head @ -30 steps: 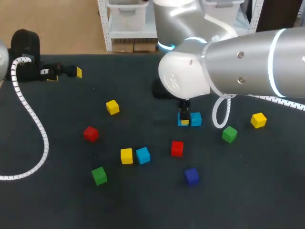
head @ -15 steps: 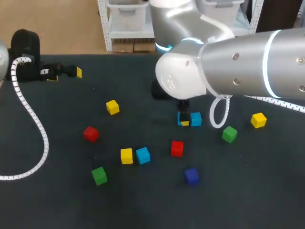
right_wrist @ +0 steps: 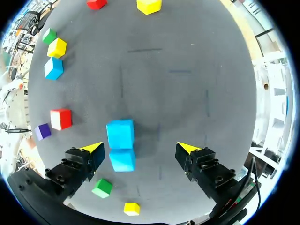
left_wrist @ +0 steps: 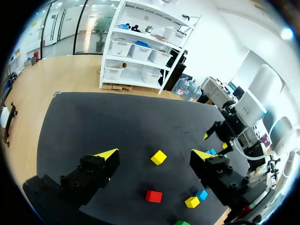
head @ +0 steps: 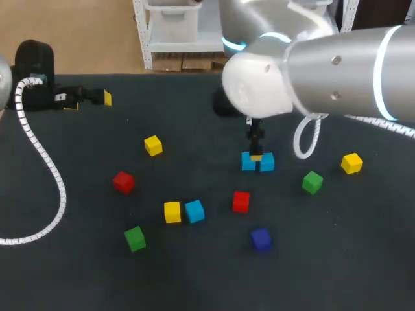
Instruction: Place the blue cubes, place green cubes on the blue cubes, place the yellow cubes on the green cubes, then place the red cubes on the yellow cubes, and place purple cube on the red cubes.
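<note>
Two blue cubes (head: 249, 162) (head: 266, 161) sit side by side, with a narrow gap between them, right of the table's middle. My right gripper (head: 257, 154) hangs just above them, open and holding nothing. From the right wrist, the pair (right_wrist: 120, 133) (right_wrist: 123, 159) lies below the spread fingers, nearer one finger of the right gripper (right_wrist: 140, 148). A third blue cube (head: 194, 210) touches a yellow cube (head: 172, 212). Green cubes (head: 135, 238) (head: 312, 182), yellow cubes (head: 153, 145) (head: 352, 163), red cubes (head: 123, 182) (head: 240, 201) and a purple cube (head: 260, 239) lie scattered. My left gripper (head: 97, 97) stays open at the far left.
A white coiled cable (head: 45, 162) runs down the table's left side. In the left wrist view the left gripper (left_wrist: 154, 153) faces a yellow cube (left_wrist: 159, 157) and a red cube (left_wrist: 153, 196) on the dark mat (left_wrist: 93, 122).
My right gripper has opened and risen off the blue cube, leaving it on the mat beside the other blue cube. The left arm has not moved.
</note>
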Controlling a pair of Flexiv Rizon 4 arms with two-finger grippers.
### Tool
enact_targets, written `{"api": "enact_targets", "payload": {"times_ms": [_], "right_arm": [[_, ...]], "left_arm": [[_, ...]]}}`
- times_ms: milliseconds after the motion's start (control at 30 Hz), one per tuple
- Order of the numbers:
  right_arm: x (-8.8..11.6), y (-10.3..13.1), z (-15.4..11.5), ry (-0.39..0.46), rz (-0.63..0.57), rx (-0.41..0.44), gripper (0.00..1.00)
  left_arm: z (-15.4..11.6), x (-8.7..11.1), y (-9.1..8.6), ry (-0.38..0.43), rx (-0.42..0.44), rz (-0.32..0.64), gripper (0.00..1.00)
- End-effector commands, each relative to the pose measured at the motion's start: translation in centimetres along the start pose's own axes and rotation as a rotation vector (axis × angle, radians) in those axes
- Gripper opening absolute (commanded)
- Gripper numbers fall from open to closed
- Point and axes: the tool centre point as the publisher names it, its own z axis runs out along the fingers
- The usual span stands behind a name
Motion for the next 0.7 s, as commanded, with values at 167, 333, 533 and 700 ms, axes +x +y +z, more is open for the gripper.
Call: {"api": "enact_targets", "payload": {"times_ms": [167,333,533,700], "right_arm": [[1.7,0.3,0.8,-0.021,-0.005,-0.043,1.00],[1.7,0.4,1.4,-0.014,-0.009,-0.053,1.00],[1.7,0.2,1.9,0.017,0.003,-0.041,1.00],[1.5,0.1,2.2,0.039,0.013,-0.028,1.00]], "left_arm": [[0.0,0.1,0.2,-0.005,0.011,0.002,1.00],[0.0,0.1,0.2,-0.005,0.011,0.002,1.00],[0.0,0.1,0.2,-0.005,0.011,0.002,1.00],[0.0,0.1,0.2,-0.005,0.011,0.002,1.00]]}}
